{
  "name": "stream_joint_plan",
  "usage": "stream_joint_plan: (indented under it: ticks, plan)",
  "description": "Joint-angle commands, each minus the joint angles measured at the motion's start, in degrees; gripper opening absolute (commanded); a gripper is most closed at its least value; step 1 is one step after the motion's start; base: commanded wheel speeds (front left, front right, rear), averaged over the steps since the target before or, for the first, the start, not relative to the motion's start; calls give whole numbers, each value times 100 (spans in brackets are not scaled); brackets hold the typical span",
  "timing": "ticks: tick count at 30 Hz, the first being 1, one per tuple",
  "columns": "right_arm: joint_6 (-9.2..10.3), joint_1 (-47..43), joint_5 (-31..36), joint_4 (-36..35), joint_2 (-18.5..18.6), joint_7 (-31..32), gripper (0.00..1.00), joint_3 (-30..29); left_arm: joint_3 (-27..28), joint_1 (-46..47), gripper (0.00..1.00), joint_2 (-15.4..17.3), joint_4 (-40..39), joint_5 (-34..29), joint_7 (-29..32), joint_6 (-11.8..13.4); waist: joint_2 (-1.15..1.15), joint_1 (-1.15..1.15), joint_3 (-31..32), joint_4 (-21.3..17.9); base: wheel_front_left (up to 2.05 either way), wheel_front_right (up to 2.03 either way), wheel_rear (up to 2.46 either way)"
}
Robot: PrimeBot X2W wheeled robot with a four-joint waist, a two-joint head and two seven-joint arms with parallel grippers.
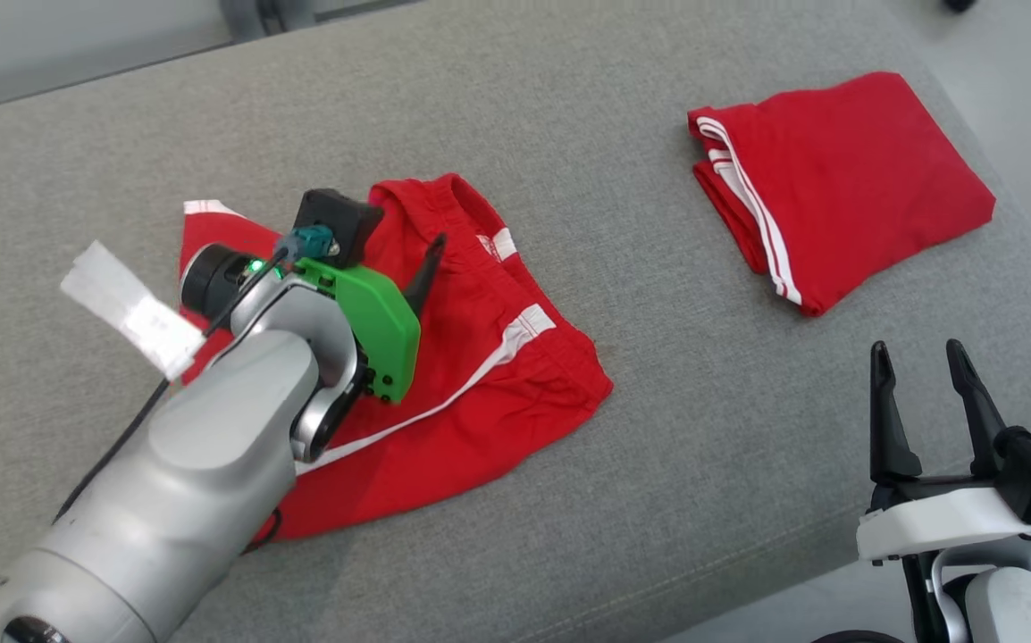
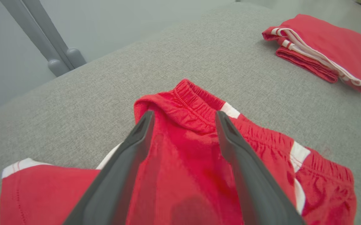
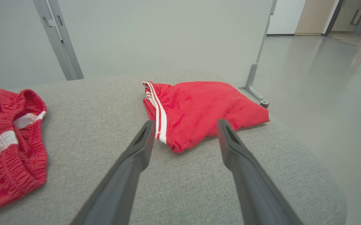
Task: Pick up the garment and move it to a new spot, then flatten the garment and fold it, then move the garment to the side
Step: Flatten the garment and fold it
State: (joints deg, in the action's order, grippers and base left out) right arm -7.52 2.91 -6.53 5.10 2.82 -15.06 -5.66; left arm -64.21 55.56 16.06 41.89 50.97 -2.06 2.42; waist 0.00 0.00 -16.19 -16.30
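Head view, left: the left gripper (image 2: 183, 117) is held over the red shorts (image 1: 498, 375), with its arm stretched across the grey cushion (image 1: 703, 420).
Left gripper state: the jaws are spread wide and nothing is pinched between them; whether the tips touch the cloth cannot be told.
Shorts: they lie left of the middle of the cushion, opened out but rumpled, with one edge turned over. Flattening is judged to be the step in hand, which would explain the gripper's place above them.
Folded garment (image 1: 846, 179): it is set at the far right corner, well apart from the shorts, probably so that the working space is kept free.
Right gripper (image 1: 917, 348): it is parked at the near right, off the cloth, jaws spread and empty.
Left wrist view adds: the waistband (image 2: 193, 103) is seen humped up just beyond the jaws, a rise that is hard to make out from the head.
Right wrist view adds: the folded garment's stacked layers, a grey post (image 3: 255, 81) and the floor (image 3: 324, 78) beyond the cushion's edge are shown.
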Motion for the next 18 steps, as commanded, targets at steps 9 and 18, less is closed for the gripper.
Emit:
stream_joint_plan:
  ticks: [9,18]
  plan:
    - [7,-311,404,-493,19,-14,100,3,301,-1354,100,745,-1318,109,-884,916,0,0,1050,1145,0,0,0]
    - [7,-652,506,-561,145,-13,100,107,859,-2978,100,1536,-2636,178,-1295,1724,0,0,1513,1735,0,0,0]
